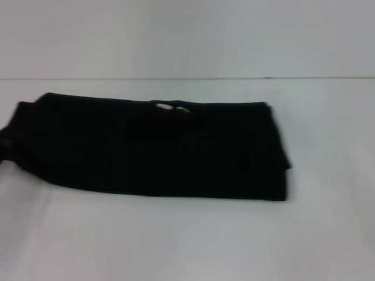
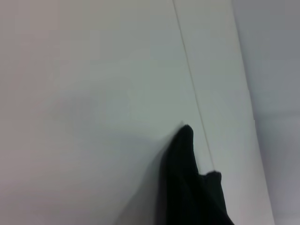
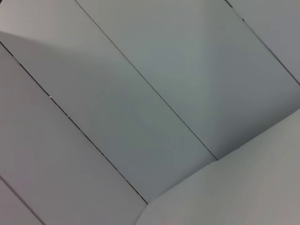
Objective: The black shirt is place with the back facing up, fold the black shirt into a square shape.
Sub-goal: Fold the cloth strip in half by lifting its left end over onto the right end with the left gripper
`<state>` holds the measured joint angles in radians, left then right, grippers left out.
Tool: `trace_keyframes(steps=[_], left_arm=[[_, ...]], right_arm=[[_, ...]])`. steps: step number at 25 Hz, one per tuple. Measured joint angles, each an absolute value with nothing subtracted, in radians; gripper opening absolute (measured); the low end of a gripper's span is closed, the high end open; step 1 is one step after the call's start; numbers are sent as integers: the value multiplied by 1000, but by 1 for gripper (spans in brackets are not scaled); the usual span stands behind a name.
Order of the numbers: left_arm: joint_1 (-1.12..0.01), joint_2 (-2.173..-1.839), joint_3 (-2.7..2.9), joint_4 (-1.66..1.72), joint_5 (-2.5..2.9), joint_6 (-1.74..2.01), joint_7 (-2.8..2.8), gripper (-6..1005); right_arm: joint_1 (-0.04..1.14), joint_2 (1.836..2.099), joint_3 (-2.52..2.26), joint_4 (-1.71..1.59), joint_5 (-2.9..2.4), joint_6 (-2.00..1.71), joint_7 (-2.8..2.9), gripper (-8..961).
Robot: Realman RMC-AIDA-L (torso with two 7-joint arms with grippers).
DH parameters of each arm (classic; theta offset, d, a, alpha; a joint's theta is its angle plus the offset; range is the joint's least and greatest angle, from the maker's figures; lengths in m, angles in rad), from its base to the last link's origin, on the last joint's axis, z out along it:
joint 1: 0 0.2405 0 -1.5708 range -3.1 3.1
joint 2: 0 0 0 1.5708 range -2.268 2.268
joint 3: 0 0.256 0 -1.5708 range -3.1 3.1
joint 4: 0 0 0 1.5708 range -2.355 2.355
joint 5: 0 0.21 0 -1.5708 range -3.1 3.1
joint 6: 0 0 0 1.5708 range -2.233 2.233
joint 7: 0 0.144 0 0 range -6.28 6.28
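Observation:
The black shirt (image 1: 158, 149) lies on the white table (image 1: 176, 240) as a long band folded across the middle of the head view. A pale neck label (image 1: 166, 106) shows at its far edge. Its right end is doubled over with stacked edges (image 1: 280, 158). Its left end narrows to the picture's edge, where a dark shape that seems to be my left gripper (image 1: 3, 147) meets it. In the left wrist view a pointed flap of the black shirt (image 2: 187, 183) stands up from the table. My right gripper shows in no view.
The table's far edge (image 1: 234, 78) runs behind the shirt, with a pale wall beyond. The right wrist view holds only grey wall panels (image 3: 140, 93) and a white table corner (image 3: 243, 187).

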<state>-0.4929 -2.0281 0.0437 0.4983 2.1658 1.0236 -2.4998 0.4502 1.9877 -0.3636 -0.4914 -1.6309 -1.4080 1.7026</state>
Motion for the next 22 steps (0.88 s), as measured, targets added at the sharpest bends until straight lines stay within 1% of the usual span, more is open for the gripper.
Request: trace_keyframes(steps=[6, 11, 15, 18, 20, 22], left_arm=[[-488, -2022, -36, 499, 2165, 1002, -2451, 18], [-501, -2021, -29, 502, 2164, 1108, -2414, 18], [-540, -2011, 21, 552, 2165, 1228, -2417, 17], [-582, -2011, 85, 601, 2165, 1306, -2443, 17], [-613, -2013, 127, 622, 2164, 1347, -2455, 17], [-656, -2023, 167, 644, 2163, 1394, -2459, 17]], right_arm=[[449, 1989, -365, -491, -1632, -1408, 1705, 618], [446, 1990, -364, -491, -1632, -1409, 1709, 618], [445, 1990, -366, -491, -1632, -1410, 1711, 617], [445, 1991, -369, -491, -1632, -1411, 1712, 617], [445, 1992, -370, -491, -1632, -1411, 1712, 616], [446, 1993, -371, -491, -1632, -1411, 1712, 616]])
